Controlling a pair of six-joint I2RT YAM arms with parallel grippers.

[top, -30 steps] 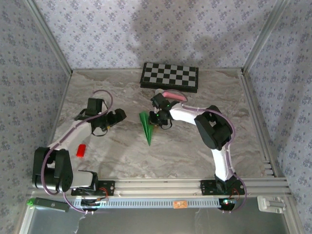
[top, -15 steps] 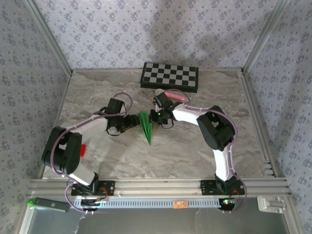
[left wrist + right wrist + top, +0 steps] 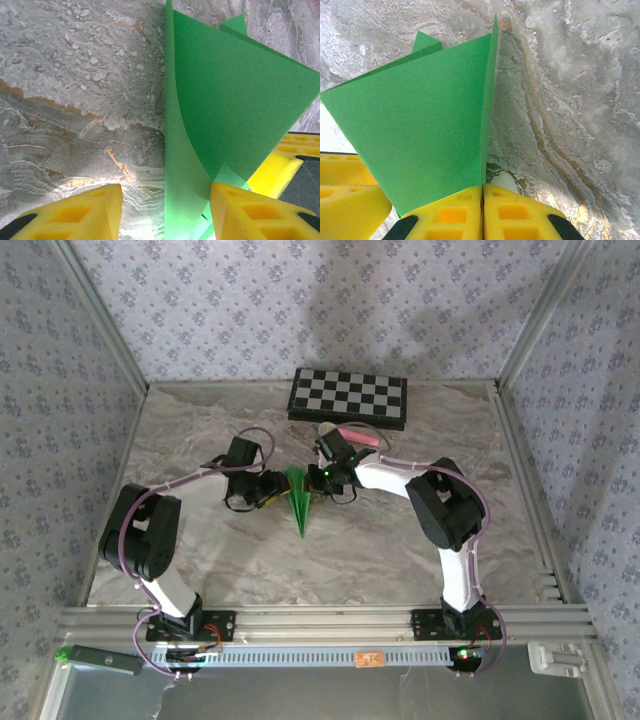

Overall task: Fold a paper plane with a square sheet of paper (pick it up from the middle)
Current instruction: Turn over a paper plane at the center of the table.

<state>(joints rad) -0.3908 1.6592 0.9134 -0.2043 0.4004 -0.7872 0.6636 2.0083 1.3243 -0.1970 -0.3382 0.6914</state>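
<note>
The square sheet of paper is folded into a slim green paper plane (image 3: 298, 502) near the table's middle, its tip pointing toward the near edge. My right gripper (image 3: 318, 480) is shut on the plane's wide end from the right. In the right wrist view the yellow fingertips (image 3: 465, 200) pinch a raised green flap (image 3: 430, 115). My left gripper (image 3: 278, 488) sits at the plane's left side, open. In the left wrist view an upright fold of the plane (image 3: 225, 100) stands between its jaws, against the right finger (image 3: 240, 210), with a gap to the left finger (image 3: 85, 210).
A black-and-white checkered board (image 3: 348, 398) lies at the back of the marble table (image 3: 400, 540). A pink-handled microphone (image 3: 355, 437) lies just behind the right gripper. Aluminium posts and patterned walls close in both sides.
The left arm swung right to the plane and its jaws narrowed around the fold. The right gripper closed fully on the plane's wide end.
</note>
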